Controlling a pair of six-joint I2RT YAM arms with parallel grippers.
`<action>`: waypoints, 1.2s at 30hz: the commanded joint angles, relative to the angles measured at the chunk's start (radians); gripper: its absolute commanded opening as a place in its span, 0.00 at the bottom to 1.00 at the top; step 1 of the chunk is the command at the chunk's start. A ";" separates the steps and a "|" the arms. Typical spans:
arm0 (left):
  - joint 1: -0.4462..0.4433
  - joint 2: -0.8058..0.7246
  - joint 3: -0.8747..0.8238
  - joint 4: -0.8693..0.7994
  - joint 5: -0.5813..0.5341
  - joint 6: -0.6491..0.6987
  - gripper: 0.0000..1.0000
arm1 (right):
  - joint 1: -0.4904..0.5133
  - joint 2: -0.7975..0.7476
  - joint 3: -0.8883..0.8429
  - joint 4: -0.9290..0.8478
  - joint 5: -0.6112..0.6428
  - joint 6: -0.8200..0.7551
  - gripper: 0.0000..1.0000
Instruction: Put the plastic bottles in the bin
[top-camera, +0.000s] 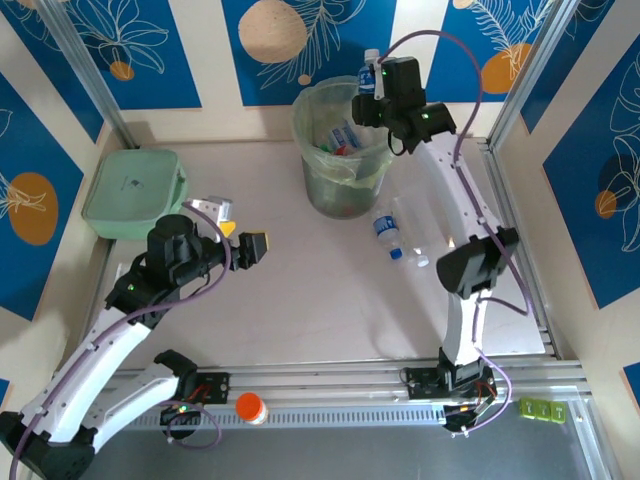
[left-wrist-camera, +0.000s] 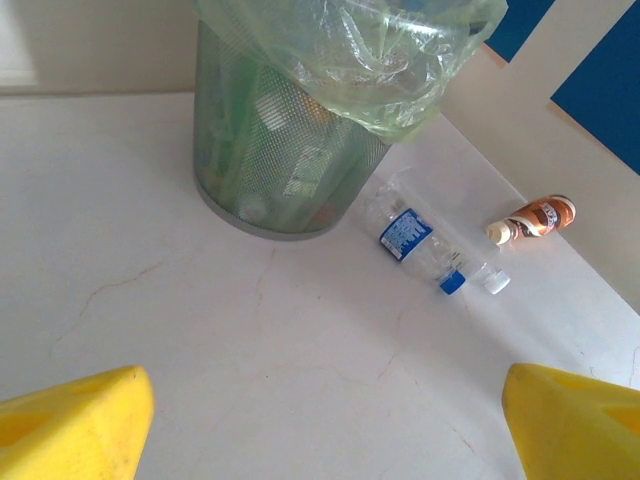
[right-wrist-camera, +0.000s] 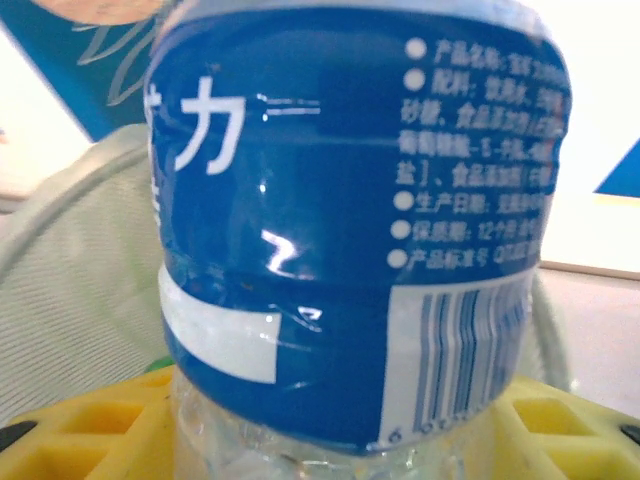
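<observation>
The bin (top-camera: 340, 150) is a tall grey mesh wastebasket with a pale green liner, standing at the back of the table with several bottles inside. My right gripper (top-camera: 372, 98) hangs over its right rim, opening around an upright plastic bottle (top-camera: 369, 72) with a blue label. In the right wrist view that bottle (right-wrist-camera: 350, 230) stands between the yellow fingers (right-wrist-camera: 90, 430). Two bottles lie on the table right of the bin: a blue-labelled one (top-camera: 388, 235) (left-wrist-camera: 412, 238) and a clear one (top-camera: 414, 245) (left-wrist-camera: 472, 258). My left gripper (top-camera: 240, 238) (left-wrist-camera: 325, 430) is open over bare table.
A flat mint-green box (top-camera: 135, 192) sits at the far left. A small brown-orange bottle (left-wrist-camera: 535, 217) lies near the right wall. An orange-capped bottle (top-camera: 250, 407) rests on the front rail between the arm bases. The bin's liner (left-wrist-camera: 350, 50) overhangs its rim.
</observation>
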 joint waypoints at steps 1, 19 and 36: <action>-0.004 -0.005 -0.002 0.018 -0.009 0.029 0.90 | 0.013 0.084 0.151 -0.142 0.113 -0.071 0.58; -0.001 0.005 0.000 0.005 -0.030 0.037 0.91 | 0.033 0.140 0.090 -0.101 0.213 -0.192 0.72; 0.008 0.010 0.003 0.004 -0.041 0.038 0.91 | 0.036 -0.003 0.120 -0.130 0.093 -0.043 0.81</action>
